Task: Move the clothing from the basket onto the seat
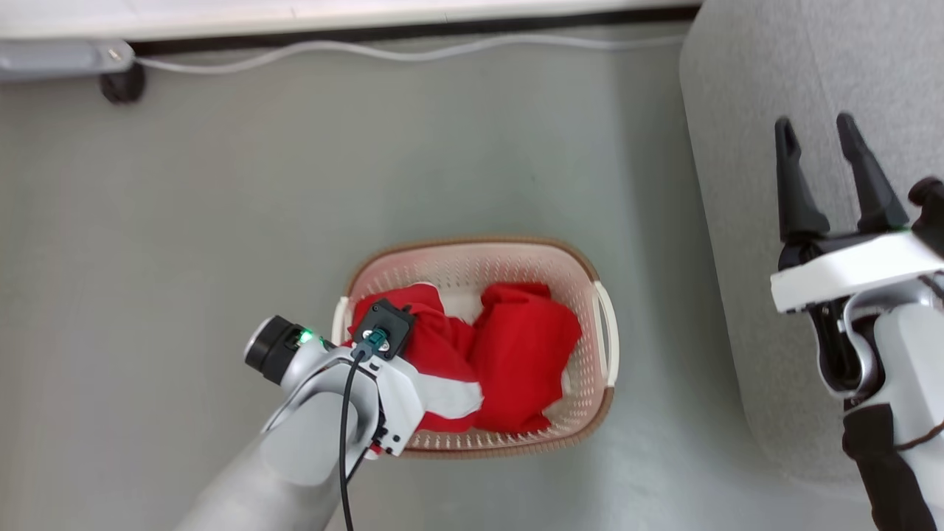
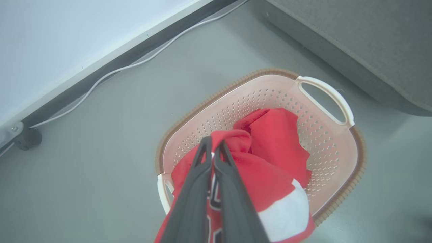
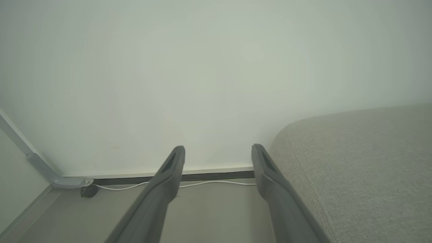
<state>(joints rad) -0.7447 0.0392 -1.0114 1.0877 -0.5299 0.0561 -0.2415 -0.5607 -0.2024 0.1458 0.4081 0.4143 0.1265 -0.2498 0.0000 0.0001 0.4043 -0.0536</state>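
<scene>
While left gripper (image 2: pixel 213 143) hangs over basket (image 1: pixel 472 247): jaws pinched shut on a fold of the clothing (image 1: pixel 516 346).
Location: both red pieces in basket, on floor beside seat (image 1: pixel 745 110).
Other arm: right gripper (image 1: pixel 813 123) above seat edge, jaws apart, empty.
Handling: likely light, limp, draping; a bunched fold should hold best.

Bare floor (image 1: pixel 656 295) between basket (image 1: pixel 472 243) and seat (image 1: pixel 737 110)

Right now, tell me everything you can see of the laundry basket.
The basket is cream-white perforated plastic, oval, with a brown rim and a looped handle on each side. It stands upright on the grey floor, apart from the seat. Red clothing lies bunched inside, and the left gripper pinches a fold of it above the basket's left end.
</scene>
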